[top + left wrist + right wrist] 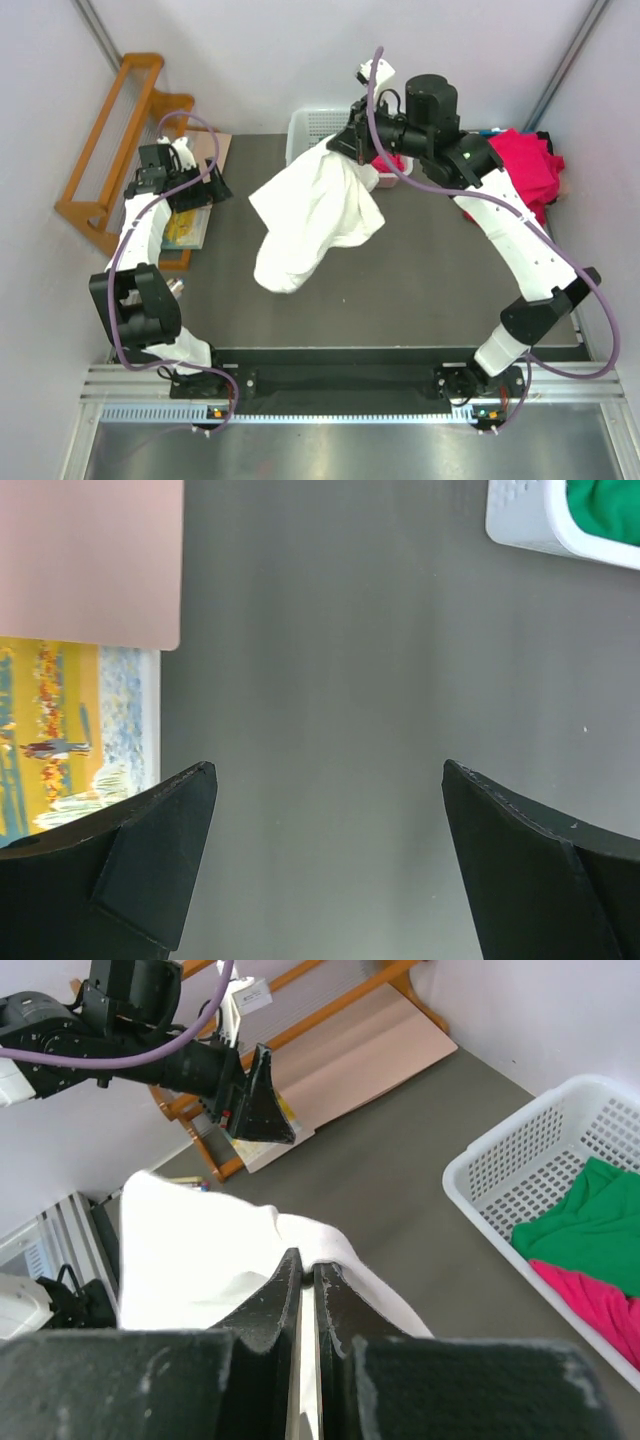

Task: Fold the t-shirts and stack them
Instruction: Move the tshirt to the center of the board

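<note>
Where shirts lie: basket (pixel 480 1165) beside right pincer (pixel 305 1260), green shirt (pixel 590 1215) and pink shirt (pixel 600 1305) inside
Right pincer: up high, pinching white t-shirt (pixel 315 215) hanging under it
Left pincer (pixel 328 772): spread wide over table (pixel 330 630)

Robotics lab cell: bare white panel walls (pixel 280 50), aluminium extrusion rail (pixel 120 385) along dark table's (pixel 420 290) near edge.

Bright, even light, soft shadows, sharp focus.

A white lattice basket (pixel 312 125) sits far back on the table (pixel 420 290); a wooden rack (pixel 142 62) stands left.
</note>
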Controlling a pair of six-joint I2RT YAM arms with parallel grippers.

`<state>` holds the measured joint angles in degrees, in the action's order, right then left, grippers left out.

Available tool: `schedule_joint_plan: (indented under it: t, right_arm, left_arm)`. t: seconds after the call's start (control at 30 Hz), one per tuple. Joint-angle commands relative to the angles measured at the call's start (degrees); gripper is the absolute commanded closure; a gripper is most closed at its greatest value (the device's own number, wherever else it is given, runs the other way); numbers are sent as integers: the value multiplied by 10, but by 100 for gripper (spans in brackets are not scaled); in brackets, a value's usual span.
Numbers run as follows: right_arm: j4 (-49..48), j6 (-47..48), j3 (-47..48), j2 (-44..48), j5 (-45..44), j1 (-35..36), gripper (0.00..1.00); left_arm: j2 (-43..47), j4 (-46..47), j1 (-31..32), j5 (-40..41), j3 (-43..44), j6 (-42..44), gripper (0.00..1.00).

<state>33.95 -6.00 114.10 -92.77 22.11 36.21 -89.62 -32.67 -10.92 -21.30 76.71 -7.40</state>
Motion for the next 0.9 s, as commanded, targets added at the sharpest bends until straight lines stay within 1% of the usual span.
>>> schedule_joint_plan:
  t: [0.0, 0.2, 0.3, 0.37, 0.47, 0.57, 0.63, 0.67, 0.73, 0.77, 0.87]
  right_arm:
    - [-22, 13, 2, 6, -9, 4, 100]
    - [-11, 12, 8, 0, -37, 3, 100]
    - [-12, 9, -13, 19, -79, -5, 100]
    - [-20, -1, -46, 36, -105, -17, 100]
    - [-31, -18, -107, 79, -130, -50, 100]
    - [-50, -45, -191, 148, -149, -109, 100]
    - [-59, -59, -249, 175, -146, -137, 100]
    - [-67, -72, -266, 201, -147, -167, 100]
    - [-71, -79, -304, 220, -151, -192, 100]
    - [-70, -88, -311, 234, -150, -221, 100]
    - [-71, -101, -318, 251, -135, -262, 100]
  left_arm:
    - [22, -6, -1, -32, 17, -9, 1]
    - [36, -17, 0, -28, 21, -2, 1]
    - [41, -24, 0, -23, 29, 7, 1]
    - [45, -32, -1, -18, 38, 12, 1]
    - [52, -38, -2, -23, 47, 19, 1]
    - [65, -42, -2, -28, 49, 25, 1]
    - [74, -44, -2, -30, 51, 30, 1]
    - [75, -46, -2, -30, 53, 32, 1]
    - [81, -49, -2, -31, 54, 36, 1]
    - [82, -50, -2, -32, 54, 38, 1]
    - [84, -53, -2, -33, 56, 41, 1]
